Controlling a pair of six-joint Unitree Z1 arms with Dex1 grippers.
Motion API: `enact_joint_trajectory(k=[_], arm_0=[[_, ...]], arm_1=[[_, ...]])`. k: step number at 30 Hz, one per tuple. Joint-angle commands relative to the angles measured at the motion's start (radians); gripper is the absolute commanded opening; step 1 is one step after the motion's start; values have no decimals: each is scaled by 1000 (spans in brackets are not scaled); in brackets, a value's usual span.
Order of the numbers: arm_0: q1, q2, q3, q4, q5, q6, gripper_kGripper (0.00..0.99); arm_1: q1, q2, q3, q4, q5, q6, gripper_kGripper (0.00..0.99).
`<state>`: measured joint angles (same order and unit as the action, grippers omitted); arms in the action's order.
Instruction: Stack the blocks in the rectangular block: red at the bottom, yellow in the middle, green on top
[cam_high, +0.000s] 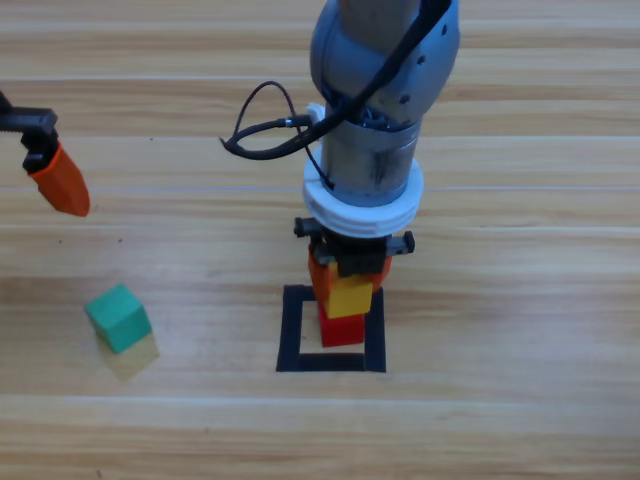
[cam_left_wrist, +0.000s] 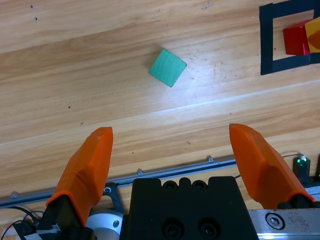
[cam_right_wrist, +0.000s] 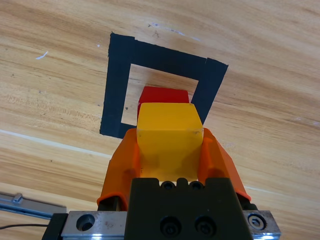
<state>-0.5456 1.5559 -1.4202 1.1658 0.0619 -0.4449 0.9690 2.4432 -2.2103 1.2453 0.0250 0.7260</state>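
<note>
The red cube (cam_high: 341, 330) (cam_right_wrist: 162, 95) sits inside the black tape rectangle (cam_high: 292, 335) (cam_right_wrist: 116, 85). Directly over it is the yellow cube (cam_high: 350, 297) (cam_right_wrist: 169, 127), with my right gripper (cam_high: 346, 283) (cam_right_wrist: 169, 142) shut on it from above. I cannot tell whether yellow touches red. The teal-green cube (cam_high: 118, 317) (cam_left_wrist: 167, 67) lies alone on the wood at the left. My left gripper (cam_high: 62, 185) (cam_left_wrist: 171, 131) waits at the left edge, open and holding nothing, above and left of the green cube.
The right arm's grey body and black cable (cam_high: 262, 130) hang over the table's middle, its gripper and the yellow cube hiding the middle of the far side of the rectangle. In the left wrist view the rectangle's corner (cam_left_wrist: 267, 40) shows at the upper right.
</note>
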Motion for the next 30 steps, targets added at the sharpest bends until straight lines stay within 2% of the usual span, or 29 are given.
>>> enact_joint_trajectory(k=[1,19,30], arm_0=[[19,6,37,-38,-8,5,989],[19,26,98,-106,-13,5,986],[27,47,138,-166,-42,22,971]], arm_1=[[33,62,-5,13,-20,15,54],[39,34,-16,29,-46,20,54],[57,23,-17,34,-57,35,54]])
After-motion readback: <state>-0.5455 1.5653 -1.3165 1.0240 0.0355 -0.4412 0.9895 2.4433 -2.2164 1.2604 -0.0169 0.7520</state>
